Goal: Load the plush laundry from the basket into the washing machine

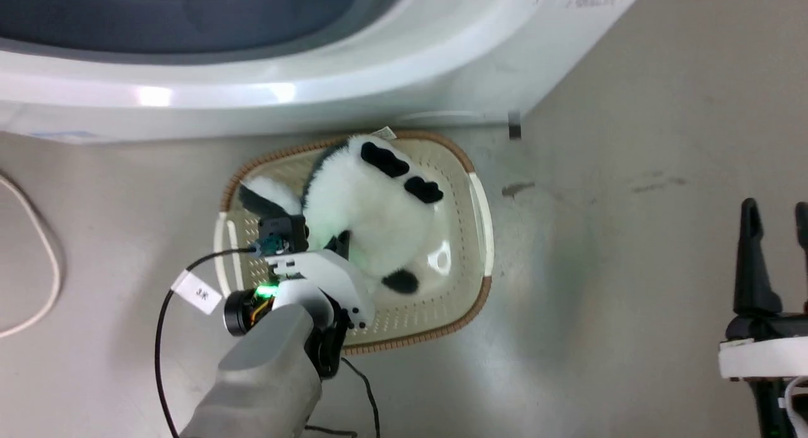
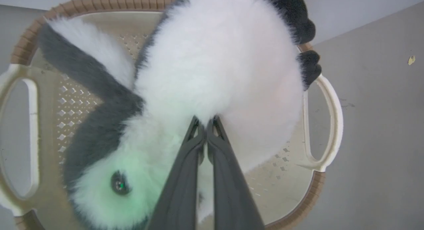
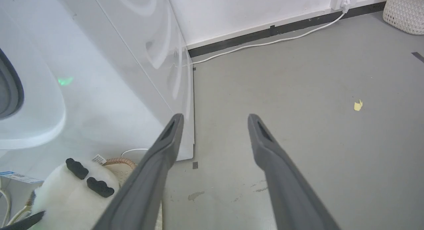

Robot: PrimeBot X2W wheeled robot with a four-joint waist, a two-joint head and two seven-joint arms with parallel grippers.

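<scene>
The fluffy white plush laundry (image 1: pixel 369 211) with black limbs fills much of the oval cream basket (image 1: pixel 467 261), which stands on the floor just in front of the washing machine (image 1: pixel 303 78). My left gripper (image 2: pixel 207 121) reaches down into the basket, its two dark fingers pressed together and pinching the plush's white fur. In the head view its tips are buried in the fur by the wrist (image 1: pixel 315 267). My right gripper (image 3: pixel 215 119) hangs open over bare floor, well to the basket's right, also seen at the head view's edge (image 1: pixel 776 217). The plush (image 3: pixel 73 190) lies to its lower left.
A white cable (image 3: pixel 265 44) runs along the wall's dark baseboard beyond the washer's corner. A woven white basket (image 3: pixel 404 11) stands at the far right. A black cable with a white tag (image 1: pixel 197 291) loops beside my left forearm. A yellow scrap (image 3: pixel 357 105) lies on the grey floor.
</scene>
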